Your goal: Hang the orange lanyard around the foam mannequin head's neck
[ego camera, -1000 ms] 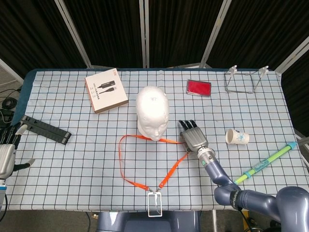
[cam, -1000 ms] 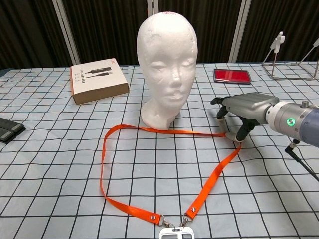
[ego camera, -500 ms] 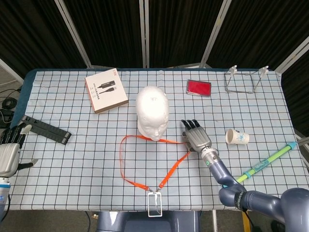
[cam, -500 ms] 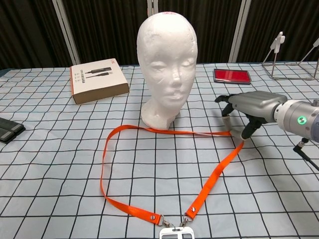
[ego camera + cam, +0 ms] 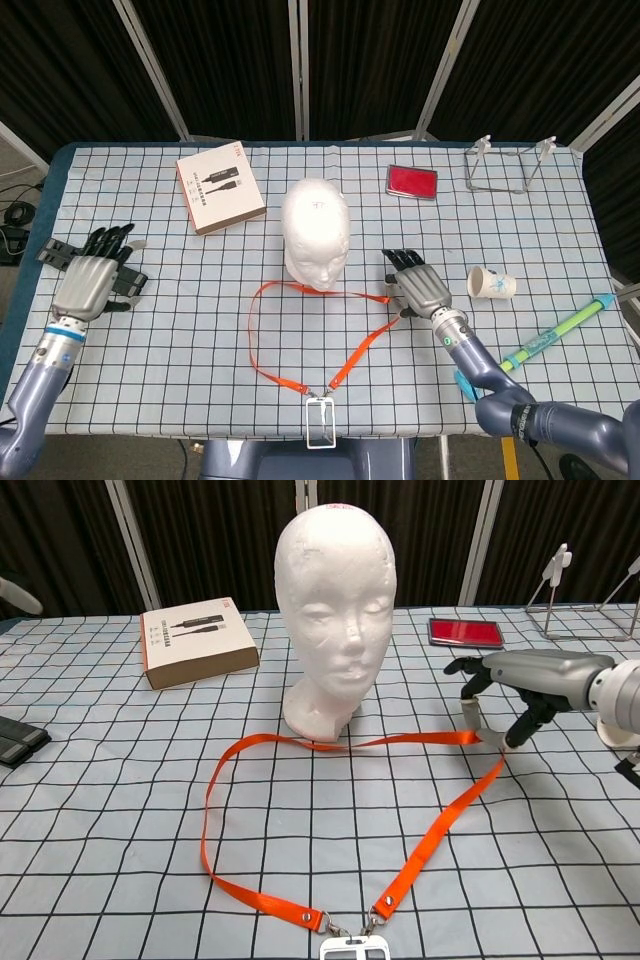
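The white foam mannequin head (image 5: 315,230) (image 5: 335,610) stands upright mid-table, facing me. The orange lanyard (image 5: 255,340) (image 5: 210,820) lies as a loop in front of its base, with the clear badge holder (image 5: 320,420) (image 5: 350,950) at the near edge. My right hand (image 5: 420,285) (image 5: 530,680) pinches the strap's right-hand bend between thumb and a finger, and the strap there is raised a little off the cloth. My left hand (image 5: 95,280) hovers at the table's left side with its fingers spread, holding nothing, far from the lanyard.
A brown cable box (image 5: 220,187) (image 5: 195,640) sits back left of the head. A red case (image 5: 411,181), a wire stand (image 5: 510,165), a paper cup (image 5: 492,284) and a green-blue pen (image 5: 560,330) lie on the right. A black bar (image 5: 50,250) lies under my left hand.
My left hand has come in from the left edge and moved over the black bar. My right hand has shifted right, drawing the lanyard's bend with it and lifting it slightly.
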Available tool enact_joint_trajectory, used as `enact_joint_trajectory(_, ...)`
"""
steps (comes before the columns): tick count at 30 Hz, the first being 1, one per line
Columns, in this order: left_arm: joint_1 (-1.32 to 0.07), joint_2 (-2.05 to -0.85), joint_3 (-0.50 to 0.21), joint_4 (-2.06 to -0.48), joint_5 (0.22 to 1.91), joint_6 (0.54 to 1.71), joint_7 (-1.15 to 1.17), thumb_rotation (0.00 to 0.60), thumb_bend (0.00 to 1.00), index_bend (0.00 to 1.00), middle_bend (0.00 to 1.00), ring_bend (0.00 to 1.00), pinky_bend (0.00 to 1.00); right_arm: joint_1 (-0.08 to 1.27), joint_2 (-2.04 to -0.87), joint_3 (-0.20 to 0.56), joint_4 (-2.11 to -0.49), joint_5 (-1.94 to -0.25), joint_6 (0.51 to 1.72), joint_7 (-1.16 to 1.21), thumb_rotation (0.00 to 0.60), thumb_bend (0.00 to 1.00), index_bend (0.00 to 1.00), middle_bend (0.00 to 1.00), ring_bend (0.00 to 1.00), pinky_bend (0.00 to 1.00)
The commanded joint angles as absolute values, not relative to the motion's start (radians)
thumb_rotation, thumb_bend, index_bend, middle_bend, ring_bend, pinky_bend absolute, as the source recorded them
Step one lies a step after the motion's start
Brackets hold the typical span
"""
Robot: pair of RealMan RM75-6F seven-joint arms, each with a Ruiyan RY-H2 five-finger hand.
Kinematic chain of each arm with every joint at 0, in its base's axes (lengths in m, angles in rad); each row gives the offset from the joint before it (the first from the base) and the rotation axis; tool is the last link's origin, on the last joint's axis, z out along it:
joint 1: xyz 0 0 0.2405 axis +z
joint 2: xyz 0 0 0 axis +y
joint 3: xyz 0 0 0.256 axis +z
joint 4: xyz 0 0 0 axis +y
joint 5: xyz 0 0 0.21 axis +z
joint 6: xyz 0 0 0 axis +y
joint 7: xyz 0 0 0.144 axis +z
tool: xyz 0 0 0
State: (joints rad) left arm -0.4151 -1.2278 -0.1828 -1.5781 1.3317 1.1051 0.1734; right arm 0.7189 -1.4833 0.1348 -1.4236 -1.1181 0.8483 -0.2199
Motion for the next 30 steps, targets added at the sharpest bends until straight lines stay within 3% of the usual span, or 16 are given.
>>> enact_joint_trajectory(1,-0.506,-1.293,-0.211,-1.518,1.335,1.006,0.14,0.6,0.2,0.26,0.0,0.0,0.0,0.717,-1.473,0.136,-1.436,-1.13,0.844,-0.205,0.6,0.46,0.7,0.04,0.0,0.0)
enact_joint_trajectory(8,-0.632,-1.447,-0.221,-1.363,1.324,0.879,0.082,0.6,0.28,0.34,0.0,0.0,0.0,0.722,-1.455,0.138,-1.442,-1.154,0.831,-0.172,0.6,0.46,0.7,0.04,0.0,0.0)
enact_joint_trajectory(18,-0.744,-1.647,-0.218,-1.168,1.277,0.783,0.08,0.6,0.36,0.38,0.0,0.0,0.0,0.721,-1.445,0.131,-1.424,-1.2,0.819,-0.106,0.6,0.46,0.7,0.04,0.0,0.0)
enact_joint_trajectory(30,-0.801,-1.784,-0.216,-1.06,1.26,0.746,0.026,0.6,0.37,0.4,0.0,0.0,0.0,0.72,-1.436,0.126,-1.406,-1.244,0.814,-0.044,0.6,0.46,0.71,0.04,0.0,0.0)
